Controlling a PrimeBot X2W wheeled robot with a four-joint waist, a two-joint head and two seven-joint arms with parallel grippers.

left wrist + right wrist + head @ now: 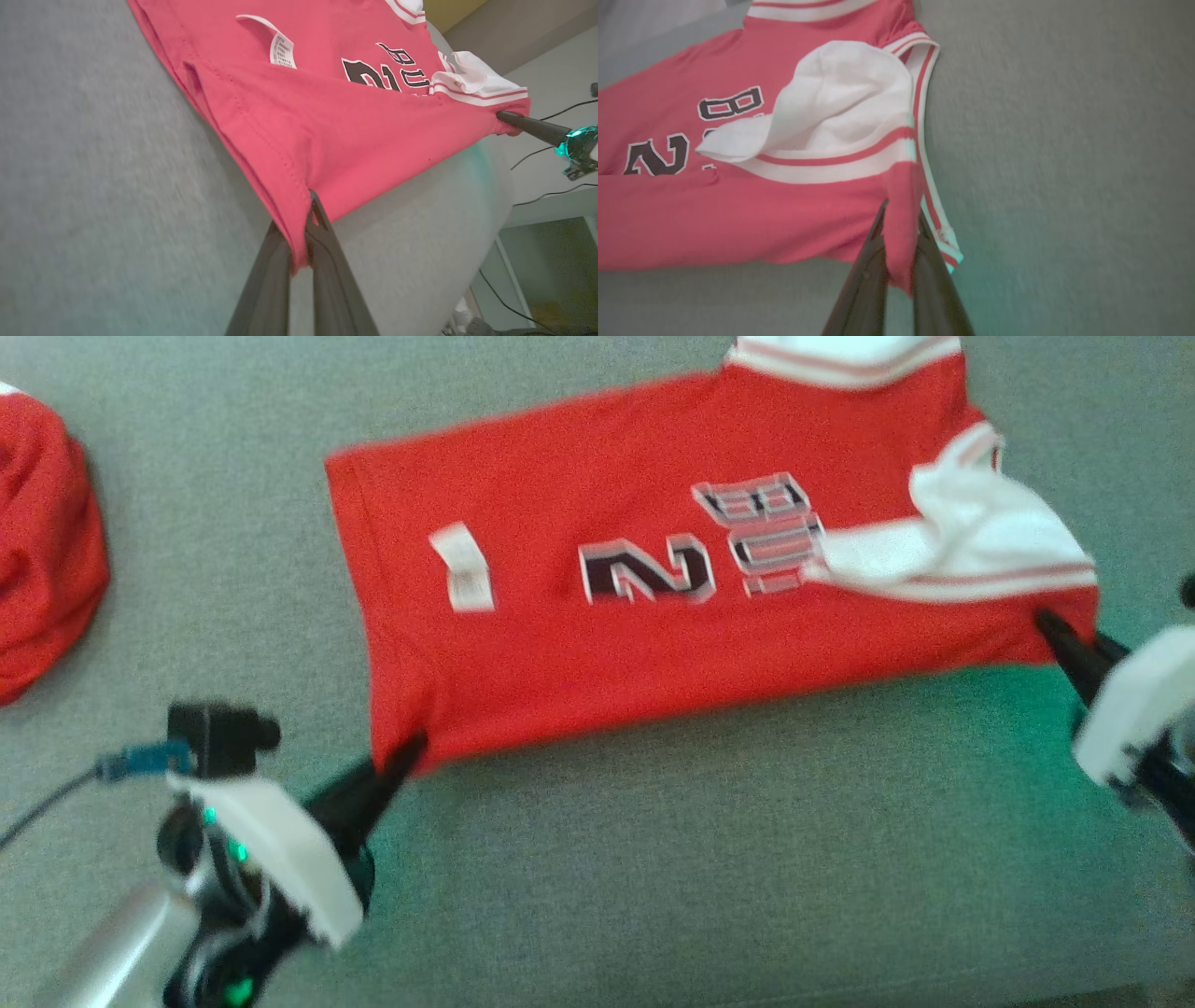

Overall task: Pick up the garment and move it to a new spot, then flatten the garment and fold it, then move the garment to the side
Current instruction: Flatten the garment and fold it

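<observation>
Head view: red garment (597,644) spread on grey surface (747,859), near edge raised btwn both arms; left gripper (409,754) clamped on hem corner, right gripper (1050,623) clamped on corner by striped armhole; second red cloth (42,551) far left, cut off by frame; left wrist view adds cables (537,154) on floor beyond surface edge; right wrist view shows fabric pinched btwn dark fingers; lettering blurred, partly hidden under white flap (971,523).
</observation>
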